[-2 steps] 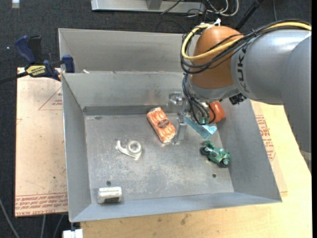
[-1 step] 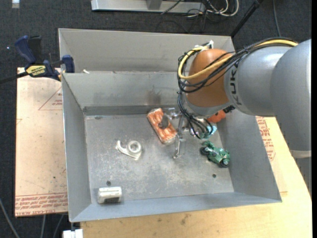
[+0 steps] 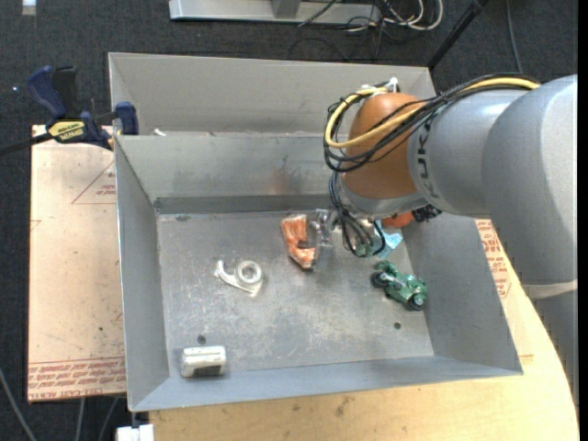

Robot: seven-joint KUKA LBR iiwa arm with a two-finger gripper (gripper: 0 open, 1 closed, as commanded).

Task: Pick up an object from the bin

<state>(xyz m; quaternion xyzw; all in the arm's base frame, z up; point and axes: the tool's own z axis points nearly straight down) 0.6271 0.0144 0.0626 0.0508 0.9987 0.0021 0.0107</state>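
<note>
The bin (image 3: 138, 274) holds five loose things, one of each kind. One crumpled orange piece (image 3: 299, 241) lies just beside the gripper (image 3: 322, 235), and one light-blue scrap (image 3: 393, 240) is near it on the other side. One green toy vehicle (image 3: 401, 286) sits near and below. One clear ring-shaped piece (image 3: 241, 275) lies further off. One pale block (image 3: 203, 360) lies well apart.

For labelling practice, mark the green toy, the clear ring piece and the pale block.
green toy (image 3: 401, 286), camera view, its middle
clear ring piece (image 3: 244, 273), camera view, its ring
pale block (image 3: 203, 360), camera view, top face
</note>
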